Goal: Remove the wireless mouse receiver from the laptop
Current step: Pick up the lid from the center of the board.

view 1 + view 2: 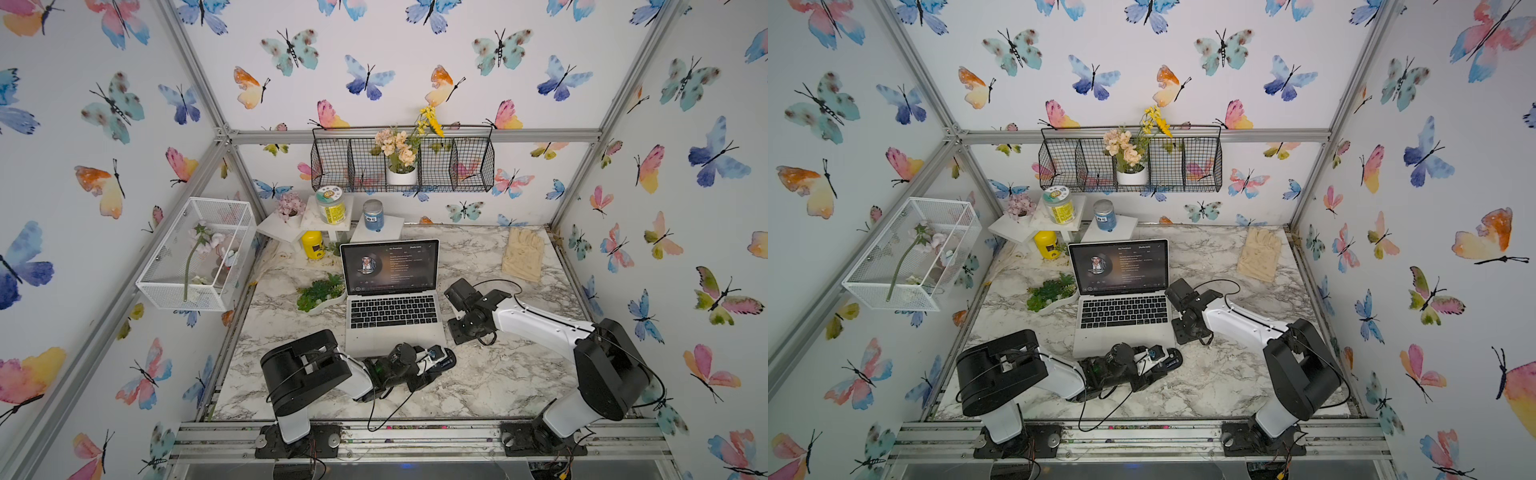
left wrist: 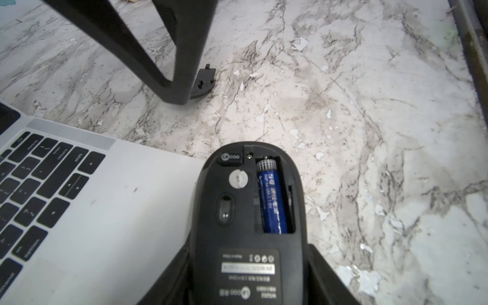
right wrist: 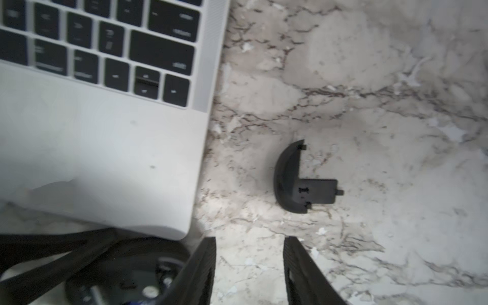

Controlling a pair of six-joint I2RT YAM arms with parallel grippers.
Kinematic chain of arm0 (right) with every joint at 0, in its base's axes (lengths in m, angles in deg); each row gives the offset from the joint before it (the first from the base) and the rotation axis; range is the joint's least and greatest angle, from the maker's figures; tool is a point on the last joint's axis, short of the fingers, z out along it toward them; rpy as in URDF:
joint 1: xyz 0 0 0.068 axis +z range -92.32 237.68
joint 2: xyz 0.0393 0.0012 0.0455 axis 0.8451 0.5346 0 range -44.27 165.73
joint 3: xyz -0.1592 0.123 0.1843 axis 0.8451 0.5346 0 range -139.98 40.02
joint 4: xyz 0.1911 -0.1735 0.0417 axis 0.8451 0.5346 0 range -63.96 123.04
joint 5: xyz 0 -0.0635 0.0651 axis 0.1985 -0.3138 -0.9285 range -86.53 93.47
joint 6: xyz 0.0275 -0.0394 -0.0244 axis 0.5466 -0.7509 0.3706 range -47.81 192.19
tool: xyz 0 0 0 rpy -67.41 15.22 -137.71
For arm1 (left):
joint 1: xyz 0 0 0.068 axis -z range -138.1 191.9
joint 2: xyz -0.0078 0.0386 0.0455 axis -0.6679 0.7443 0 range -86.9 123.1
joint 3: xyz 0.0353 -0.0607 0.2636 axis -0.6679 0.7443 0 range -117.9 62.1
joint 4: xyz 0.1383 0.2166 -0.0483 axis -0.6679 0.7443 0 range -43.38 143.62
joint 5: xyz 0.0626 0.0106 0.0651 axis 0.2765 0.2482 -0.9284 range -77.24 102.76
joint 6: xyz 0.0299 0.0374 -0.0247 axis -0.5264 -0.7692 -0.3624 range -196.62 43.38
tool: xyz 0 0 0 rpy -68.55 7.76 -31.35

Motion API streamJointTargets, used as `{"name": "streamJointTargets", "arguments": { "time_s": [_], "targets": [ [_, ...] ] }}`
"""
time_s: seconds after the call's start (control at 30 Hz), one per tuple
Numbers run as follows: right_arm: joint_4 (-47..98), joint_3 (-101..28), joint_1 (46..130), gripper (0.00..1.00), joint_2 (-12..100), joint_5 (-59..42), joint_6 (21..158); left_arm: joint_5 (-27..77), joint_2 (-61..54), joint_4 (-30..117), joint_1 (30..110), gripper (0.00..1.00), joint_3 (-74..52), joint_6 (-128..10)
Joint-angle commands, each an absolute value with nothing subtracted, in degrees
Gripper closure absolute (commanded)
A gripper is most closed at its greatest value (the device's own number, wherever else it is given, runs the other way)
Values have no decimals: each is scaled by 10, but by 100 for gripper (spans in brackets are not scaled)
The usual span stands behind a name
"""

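One silver black-keyed laptop (image 1: 374,338), left end effector (image 2: 248,266) clamping mouse (image 2: 237,211), right end effector (image 3: 249,241) apart

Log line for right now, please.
left gripper: shut on upturned mouse | right gripper: open, empty | battery cover: loose on table beside laptop

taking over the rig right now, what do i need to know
Left gripper: shut on the black mouse, underside up, at the laptop's front right corner.
Right gripper: open, empty, near the battery cover lying on the table.
Receiver: none shows on the laptop's right edge. A small black stub seated in the mouse's underside may be it.
Done: cover off, battery exposed.
Left: confirm the receiver is out.
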State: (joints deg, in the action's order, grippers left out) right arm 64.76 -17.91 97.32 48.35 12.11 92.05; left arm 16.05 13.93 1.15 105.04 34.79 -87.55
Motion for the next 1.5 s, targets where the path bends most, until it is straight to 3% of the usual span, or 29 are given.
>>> {"name": "streamJointTargets", "arguments": {
  "time_s": [0.0,0.37,0.67,1.03,1.17,1.3,1.47],
  "targets": [
    [673,-196,972,54,517,204,910,190,138,143,1054,93,352,-887],
    [667,-265,972,56,608,205,864,188,129,153,1054,94,351,-887],
    [678,-268,972,68,642,205,866,182,121,151,1054,94,356,-889],
    [687,-256,971,97,619,206,873,177,121,151,1054,94,356,-890],
    [694,-258,971,98,580,189,874,180,117,157,1054,95,356,-895],
    [684,-255,963,98,502,123,869,183,103,175,1054,97,357,-901],
    [609,-218,926,98,407,-57,870,189,37,200,1050,100,375,-909]
  ]
}}
